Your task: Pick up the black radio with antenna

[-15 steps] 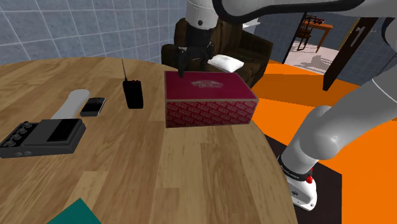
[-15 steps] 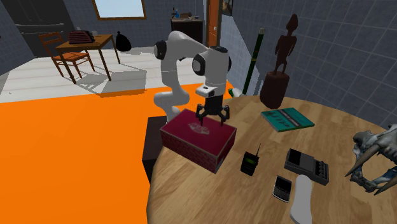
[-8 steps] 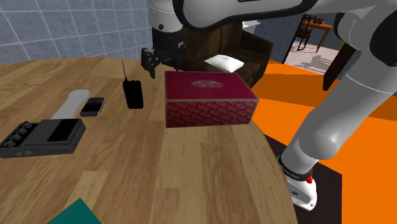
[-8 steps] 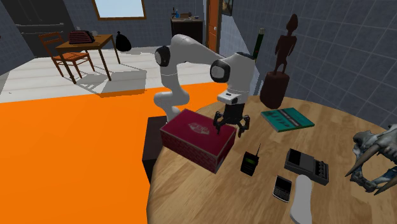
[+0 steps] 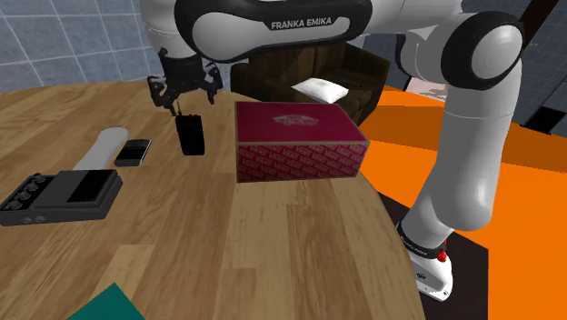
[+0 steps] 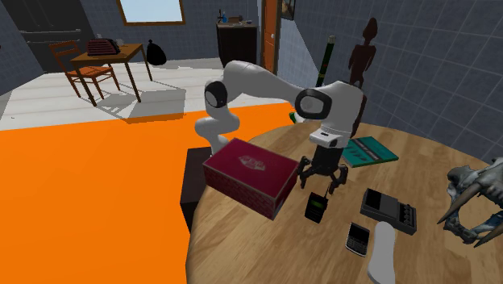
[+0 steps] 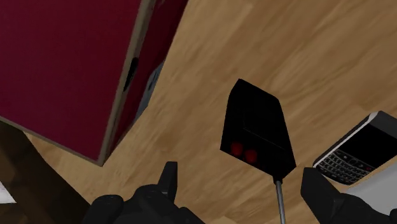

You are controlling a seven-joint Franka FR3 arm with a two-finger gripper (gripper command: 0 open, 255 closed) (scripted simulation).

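A white Franka arm reaches out over a round wooden table (image 5: pixel 273 236), its black gripper (image 5: pixel 189 98) poised just above the black radio (image 5: pixel 191 135), jaws spread wide and touching nothing. The radio stands upright on the tabletop, set in from the edge nearest the robot's stand, with a dark red box (image 5: pixel 295 141) just beside it on that side. On its other side a black keypad phone (image 5: pixel 136 151) lies flat, beside a long white object (image 5: pixel 98 150).

The wrist view looks down on the radio (image 7: pixel 257 127), which lies ahead of the two parted fingers (image 7: pixel 168 179). Its thin antenna (image 7: pixel 278 200) runs up between them, and two red dots mark its top.

From across the room, the gripper (image 6: pixel 322 181) hangs over the radio (image 6: pixel 315 208). A grey recorder (image 6: pixel 388 210) and a teal book (image 6: pixel 364 151) lie further along the table (image 6: pixel 419 161).
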